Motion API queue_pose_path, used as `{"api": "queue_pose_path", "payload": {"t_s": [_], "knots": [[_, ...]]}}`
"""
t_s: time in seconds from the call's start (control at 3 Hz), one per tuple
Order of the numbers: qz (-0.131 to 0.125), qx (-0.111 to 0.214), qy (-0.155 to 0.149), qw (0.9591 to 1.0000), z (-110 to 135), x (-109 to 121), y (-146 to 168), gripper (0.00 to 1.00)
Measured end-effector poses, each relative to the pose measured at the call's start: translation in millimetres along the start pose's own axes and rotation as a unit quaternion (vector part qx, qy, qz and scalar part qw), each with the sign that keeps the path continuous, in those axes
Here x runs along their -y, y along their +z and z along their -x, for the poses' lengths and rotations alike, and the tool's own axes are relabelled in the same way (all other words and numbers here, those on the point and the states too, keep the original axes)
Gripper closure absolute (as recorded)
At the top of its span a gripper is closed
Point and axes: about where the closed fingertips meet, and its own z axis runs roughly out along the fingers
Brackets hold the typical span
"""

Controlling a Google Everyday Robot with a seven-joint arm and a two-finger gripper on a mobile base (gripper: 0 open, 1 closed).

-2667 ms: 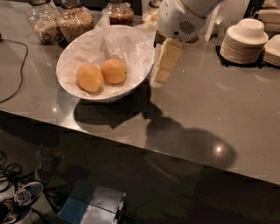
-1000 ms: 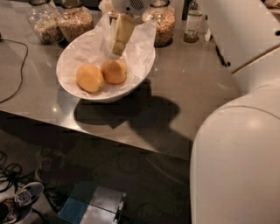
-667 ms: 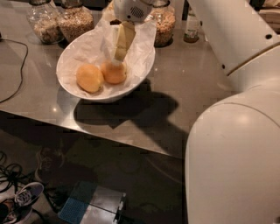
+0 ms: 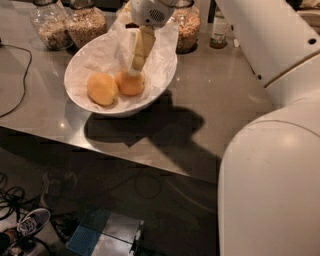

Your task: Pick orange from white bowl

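The white bowl (image 4: 70, 86), lined with crumpled white paper, stands on the grey table's left half. Two fruits lie in it. The orange (image 4: 127, 86) is the deeper-coloured one on the right. The paler, yellower fruit (image 4: 102, 89) lies to its left. My gripper (image 4: 134, 66) reaches down over the bowl from the back, and its tip is above the orange. Its white wrist (image 4: 149, 11) is above the bowl's far rim.
Glass jars of grains (image 4: 86, 24) and a dark bottle (image 4: 218, 30) line the back of the table. A black cable (image 4: 22, 80) lies at the left. My large white arm body (image 4: 272, 165) fills the right side. The table's front edge (image 4: 150, 162) drops to a cluttered floor.
My gripper has moved from right of the bowl to over it. My arm body has swung into the right side of the view.
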Motion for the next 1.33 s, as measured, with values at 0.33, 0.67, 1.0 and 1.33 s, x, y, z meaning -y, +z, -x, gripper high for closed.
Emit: {"api": "queue_pose_path", "payload": {"t_s": [0.33,0.67,1.0,1.33], "knots": [[-0.022,0.006,-0.055,0.9982,32,-21,-38,0.0],[-0.022,0.006,-0.055,0.9982,32,-21,-38,0.0],[-0.022,-0.017,-0.055,0.9981,26,-19,-34,0.0],[-0.006,-0.06,-0.036,0.9975,-4,-11,-17,0.0]]}}
